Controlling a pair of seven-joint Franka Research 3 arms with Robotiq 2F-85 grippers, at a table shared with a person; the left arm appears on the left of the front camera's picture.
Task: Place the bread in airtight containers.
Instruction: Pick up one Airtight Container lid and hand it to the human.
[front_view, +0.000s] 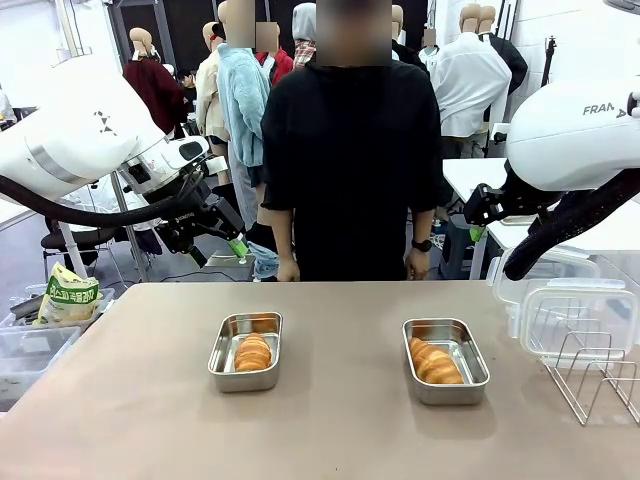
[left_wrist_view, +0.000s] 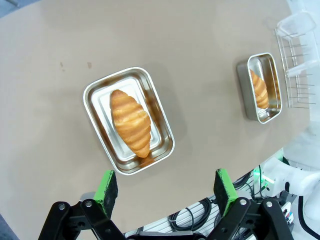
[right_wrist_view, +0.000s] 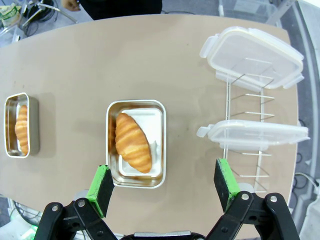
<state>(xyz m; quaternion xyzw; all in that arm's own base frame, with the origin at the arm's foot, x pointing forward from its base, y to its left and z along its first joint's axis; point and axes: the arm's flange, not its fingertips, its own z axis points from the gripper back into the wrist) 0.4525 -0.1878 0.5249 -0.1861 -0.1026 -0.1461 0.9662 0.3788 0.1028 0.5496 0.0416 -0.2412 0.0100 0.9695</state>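
With left pincer (left_wrist_view: 165, 182) and right pincer (right_wrist_view: 162, 182) open and empty above the desk (right_wrist_view: 75, 60), a croissant (right_wrist_view: 133, 142) lies in each tin (right_wrist_view: 136, 103), one near the wire rack (right_wrist_view: 250, 95), one well apart from it; loading appears complete, and sealing next requires lifting a lid (right_wrist_view: 252, 50) off that rack.

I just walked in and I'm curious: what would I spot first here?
Two golden croissants lie in the middle of the table, each in its own open steel tin. On the robot's right, two clear lids rest in a wire rack, not yet on the tins.
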